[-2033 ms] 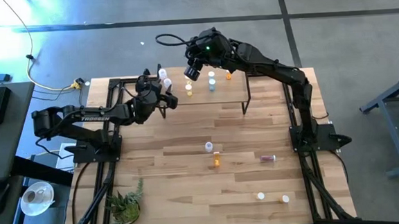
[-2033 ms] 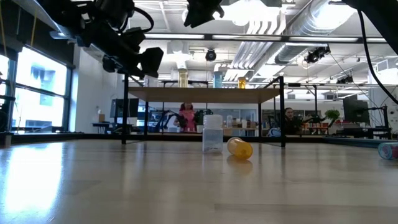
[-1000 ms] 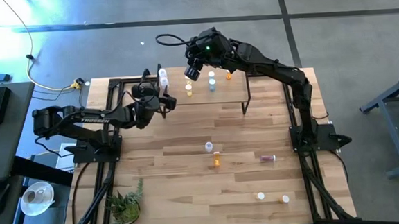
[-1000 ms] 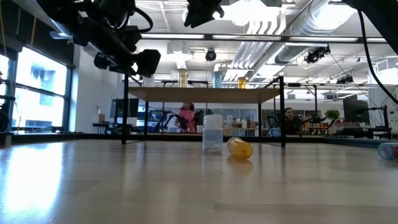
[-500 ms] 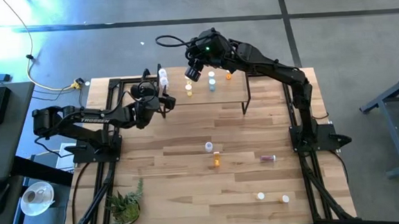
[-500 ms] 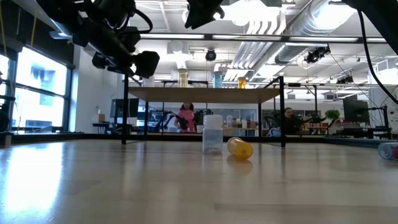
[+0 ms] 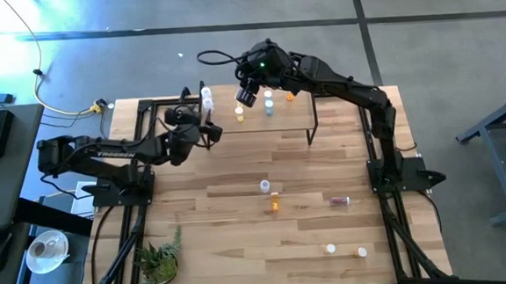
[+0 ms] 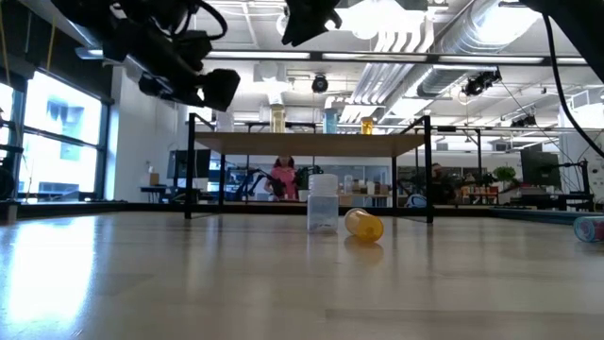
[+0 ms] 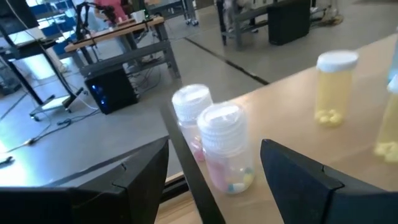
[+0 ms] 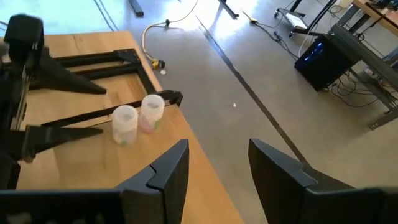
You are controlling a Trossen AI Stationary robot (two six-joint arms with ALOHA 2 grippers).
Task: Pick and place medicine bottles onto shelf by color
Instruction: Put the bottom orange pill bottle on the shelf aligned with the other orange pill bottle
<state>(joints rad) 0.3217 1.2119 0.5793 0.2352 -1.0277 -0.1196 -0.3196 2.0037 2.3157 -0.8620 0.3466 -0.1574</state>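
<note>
- Sorting under way, judged roughly half finished: seven medicine bottles standing on the shelf (image 7: 296,122) in the upper middle of the high view.
- On the shelf: two clear bottles (image 7: 206,97) side by side at the left corner, two pale yellow bottles (image 7: 239,113) right of them, two bluish bottles (image 7: 268,105) next, an amber bottle (image 7: 289,95) farthest right.
- Still on the tabletop (image 7: 241,240), lower in the frame: a clear bottle (image 7: 264,187) upright at centre, an orange bottle (image 7: 274,203) just below it, a pinkish bottle (image 7: 339,200) lying to the right, and two more bottles (image 7: 346,251) near the bottom right, one pale, one orange.
- Left gripper (image 7: 201,127) hanging just off the shelf's left corner, fingers spread wide and empty; in the left wrist view the two clear bottles framed between the dark fingers (image 9: 298,180), close ahead, not touched.
- Right gripper (image 7: 247,94) raised above the shelf's left part, jaws partly parted with nothing between them in the right wrist view; the clear pair visible below and beyond it, well apart from the fingertips.
- Remaining, by this reading: five bottles to lift from the lower tabletop, all well away from both grippers, and to set beside matching colours.
</note>
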